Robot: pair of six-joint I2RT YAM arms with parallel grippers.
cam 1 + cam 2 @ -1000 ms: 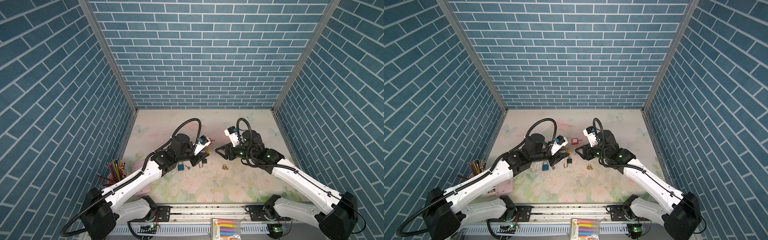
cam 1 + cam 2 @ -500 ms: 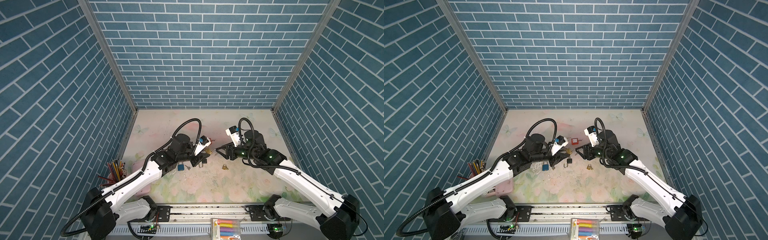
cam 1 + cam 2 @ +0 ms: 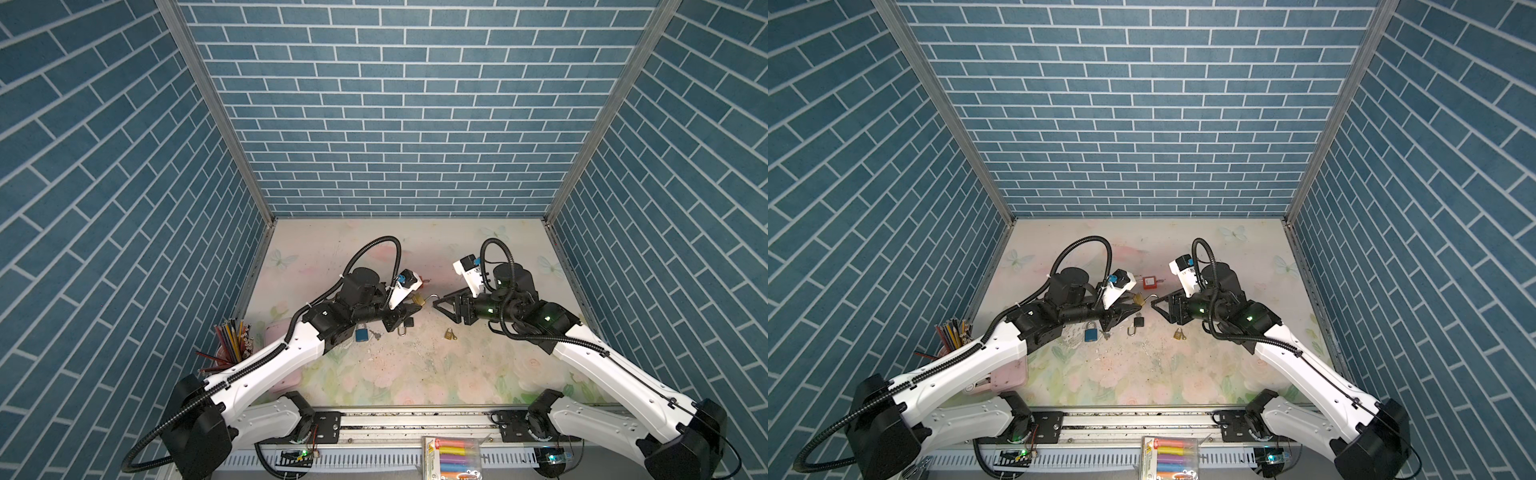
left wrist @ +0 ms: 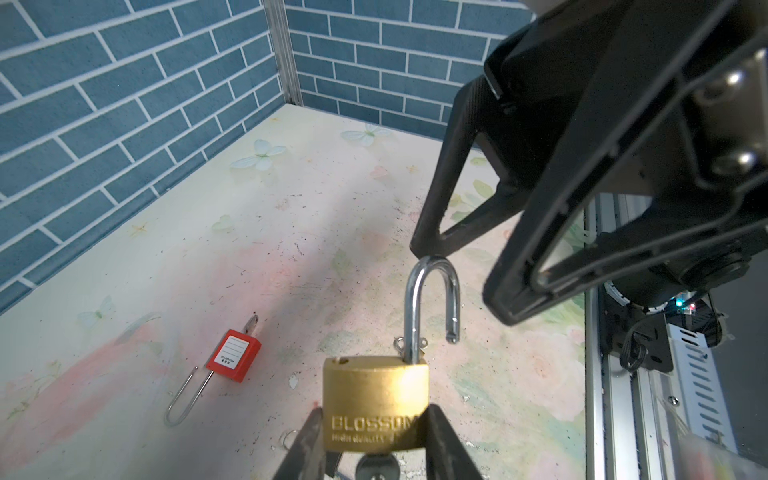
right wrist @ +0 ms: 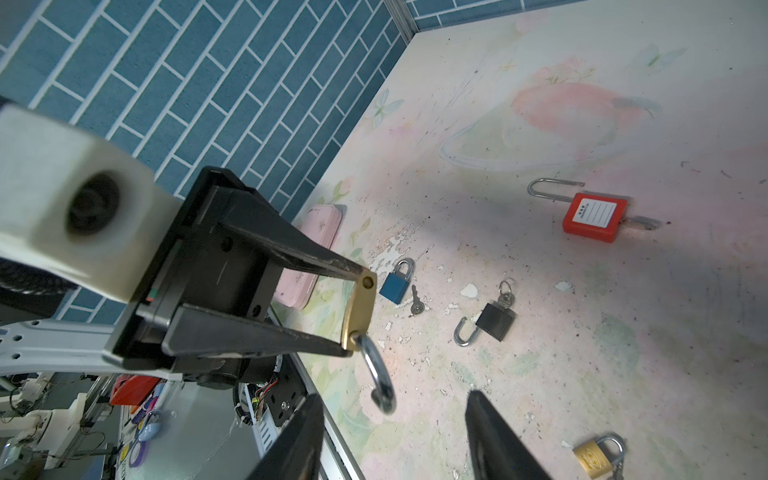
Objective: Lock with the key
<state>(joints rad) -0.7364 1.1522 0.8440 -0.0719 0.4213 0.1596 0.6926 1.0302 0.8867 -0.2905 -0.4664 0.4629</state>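
Two pincers busy: left pincer (image 4: 374,417) is pinching the brass padlock (image 4: 376,395); right pincer (image 5: 392,399) is hovering spread, open shackle (image 4: 411,303) probably needing pressing home next

Seen from above, two white-and-black robot arms meet over a floral table top (image 3: 1142,374). The left gripper (image 3: 1133,308) clasps a brass padlock (image 3: 1139,299), whose open silver shackle points toward the right gripper (image 3: 1158,309) just beside it. Nearby lie a red padlock (image 3: 1149,282), a blue padlock (image 3: 1091,333), a black padlock (image 3: 1138,321) and a small brass padlock (image 3: 1178,333).
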